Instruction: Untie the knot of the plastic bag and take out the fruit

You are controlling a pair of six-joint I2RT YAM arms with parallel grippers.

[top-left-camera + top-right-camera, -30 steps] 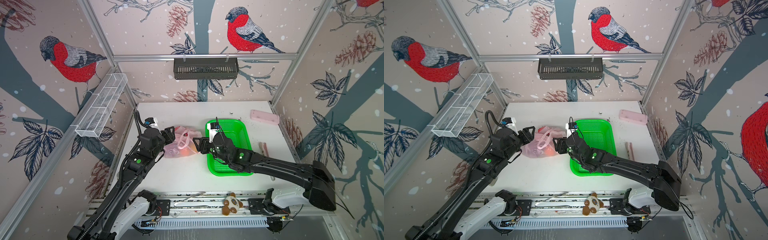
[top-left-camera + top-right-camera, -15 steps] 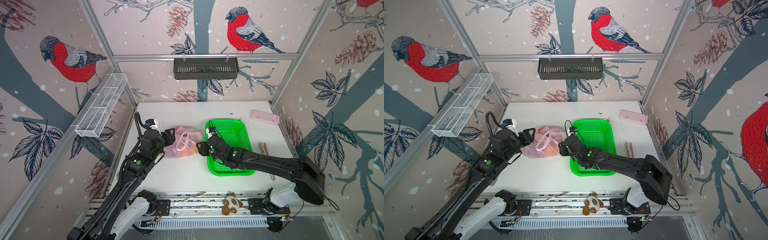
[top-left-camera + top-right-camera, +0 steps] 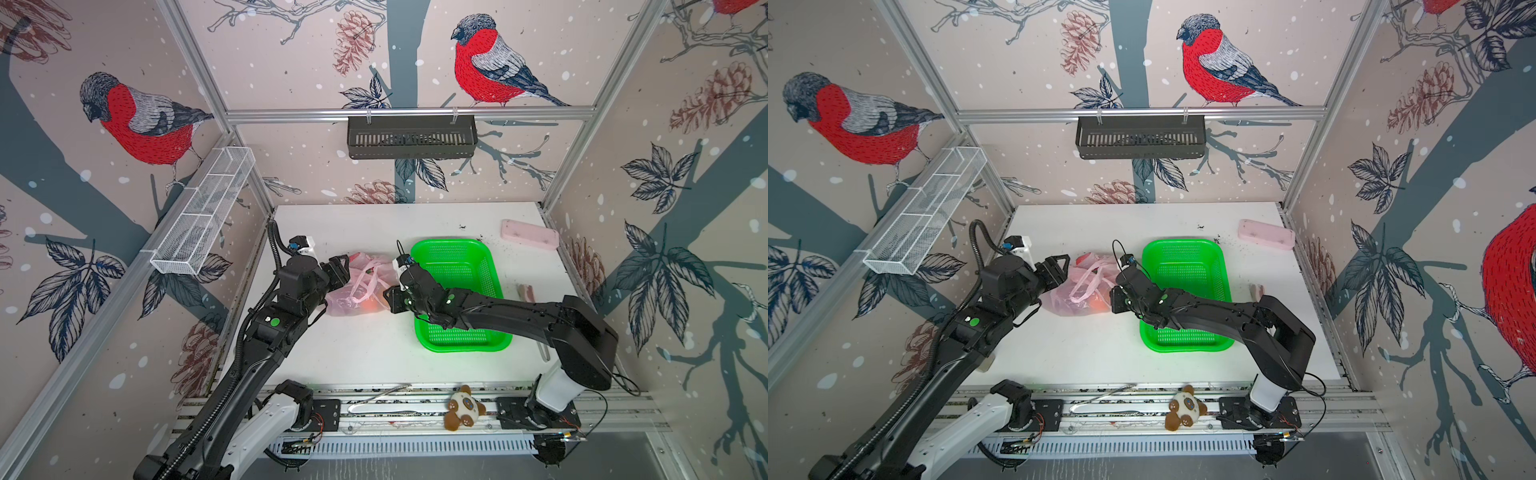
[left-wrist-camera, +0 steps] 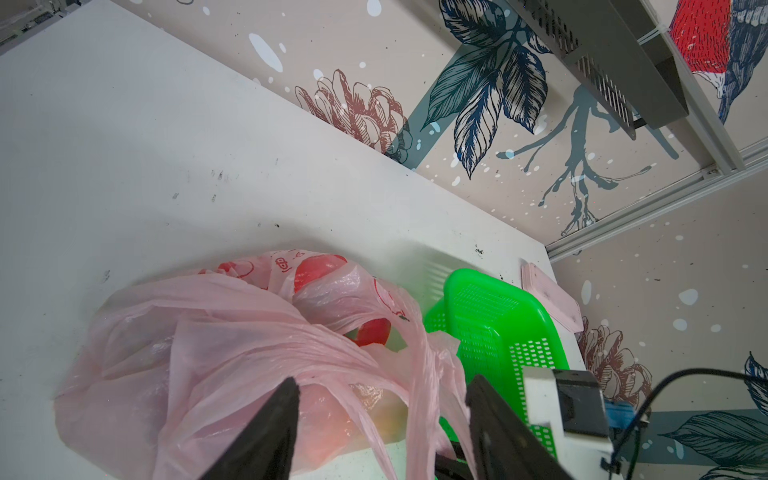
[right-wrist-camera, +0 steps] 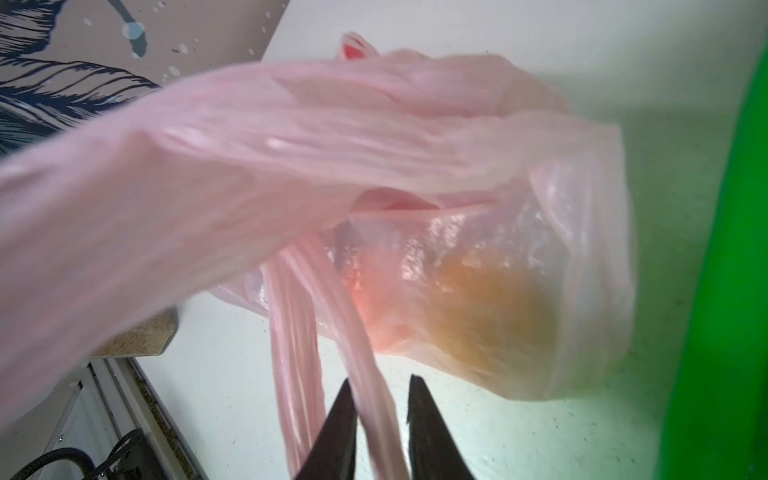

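The plastic bag [image 3: 360, 277] is lying crumpled on the white table [image 3: 374, 353], at 9 o'clock of the green basket [image 3: 451, 244] and just beside its rim. Its 2 handle loops [image 3: 1086, 282] are draping loosely over the top of the bag.

An orange citrus [image 5: 498, 316] is showing through the thin plastic (blurred, so I cannot tell how many other fruit are lying with it).

The left gripper [image 4: 386, 386] is hovering at 9 o'clock of the bag, with its fingers spread wide over the pink folds and nothing clamped.

The right gripper [image 5: 382, 386] is sitting at 4 o'clock of the bag. Its fingers are drawn nearly together, with 1 handle strip of the plastic bag passing loosely by them, not pinched.

A pale-pink block [image 3: 530, 240] is lying at 1 o'clock of the basket. A plush toy [image 3: 463, 409] is resting on the front rail at 6 o'clock.
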